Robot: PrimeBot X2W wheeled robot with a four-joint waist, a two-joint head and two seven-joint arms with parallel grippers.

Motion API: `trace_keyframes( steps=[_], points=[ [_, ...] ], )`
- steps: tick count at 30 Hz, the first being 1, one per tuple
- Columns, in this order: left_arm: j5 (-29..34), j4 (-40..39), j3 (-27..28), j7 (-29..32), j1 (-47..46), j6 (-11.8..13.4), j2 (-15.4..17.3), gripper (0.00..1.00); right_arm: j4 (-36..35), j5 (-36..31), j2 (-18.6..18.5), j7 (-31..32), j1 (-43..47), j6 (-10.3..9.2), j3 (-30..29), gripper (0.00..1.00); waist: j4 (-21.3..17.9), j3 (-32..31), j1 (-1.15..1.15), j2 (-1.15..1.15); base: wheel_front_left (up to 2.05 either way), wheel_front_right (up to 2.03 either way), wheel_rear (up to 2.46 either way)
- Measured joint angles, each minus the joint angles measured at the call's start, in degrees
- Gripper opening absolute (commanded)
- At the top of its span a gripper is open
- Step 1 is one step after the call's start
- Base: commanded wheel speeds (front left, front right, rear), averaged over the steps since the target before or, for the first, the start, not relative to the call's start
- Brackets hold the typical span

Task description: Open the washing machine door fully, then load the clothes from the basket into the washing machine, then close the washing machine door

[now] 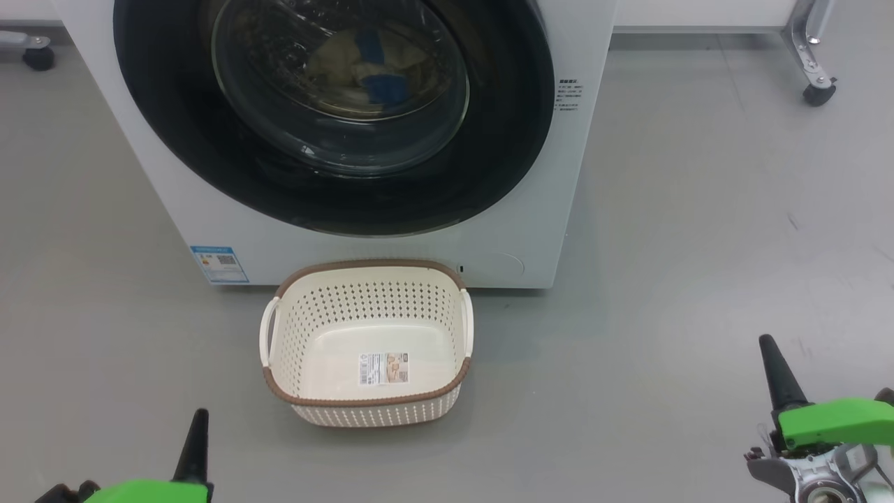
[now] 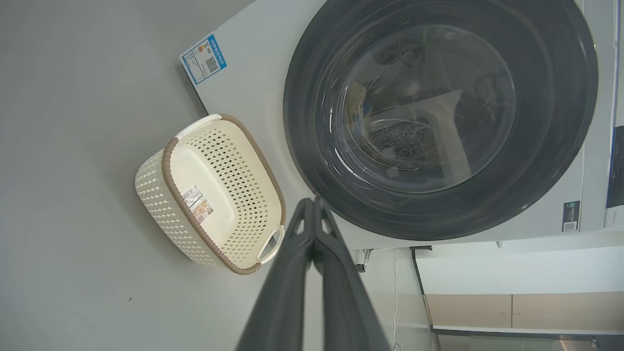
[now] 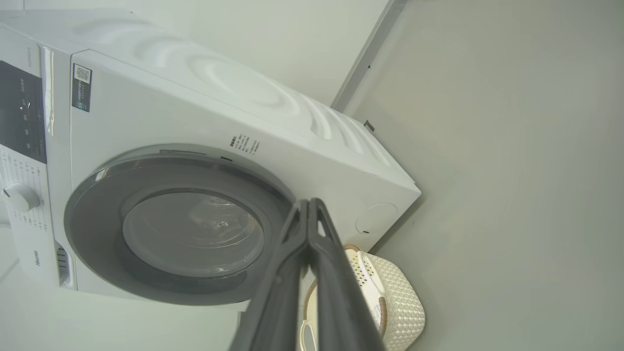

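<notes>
Washing machine (image 1: 174,230): it stood on the grey floor (image 1: 698,244) with its white front turned to the robot. A blue sticker (image 1: 219,263) sat at the lower left corner of that front in the head view.
Washing machine door (image 1: 335,140): it was closed flat against the front. Its glossy black rim ran unbroken round the domed glass centre.
Clothes (image 1: 363,66): they lay inside the drum behind the glass, a pale yellow heap with bright blue patches, seen through the closed door in the head view.
Basket (image 1: 363,307): it stood upright on the floor just in front of the machine, below the door. Its bottom showed bare around a label sticker (image 1: 383,368). Its far rim was close to the machine's base; whether the two touched could not be told.
Left gripper (image 1: 201,419): it was low at the lower left of the head view, well apart from the basket. In the left wrist view its two dark fingers were pressed together tip to tip with nothing between them.
Right gripper (image 1: 767,344): it was at the lower right of the head view, well apart from the basket and the machine. The right wrist view showed its fingers likewise squeezed together, gripping nothing.
Surroundings: a castor wheel (image 1: 817,94) on a metal leg stood on the floor to the right of the machine.
Controls: a dark panel (image 3: 22,117) and a white knob (image 3: 19,197) sat beside the door in the right wrist view.
</notes>
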Motion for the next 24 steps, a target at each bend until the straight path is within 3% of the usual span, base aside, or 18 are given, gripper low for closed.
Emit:
trace_keyframes(
  steps=[24],
  points=[
    [-14.71,0.34,0.9,3.67,-2.45,-0.56,0.02,0.0,0.33,17.27,0.18,3.77,-1.09,0.0,-0.41,0.0,1.33,-0.01,0.0,0.0,0.0,0.0,0.0]
  ],
)
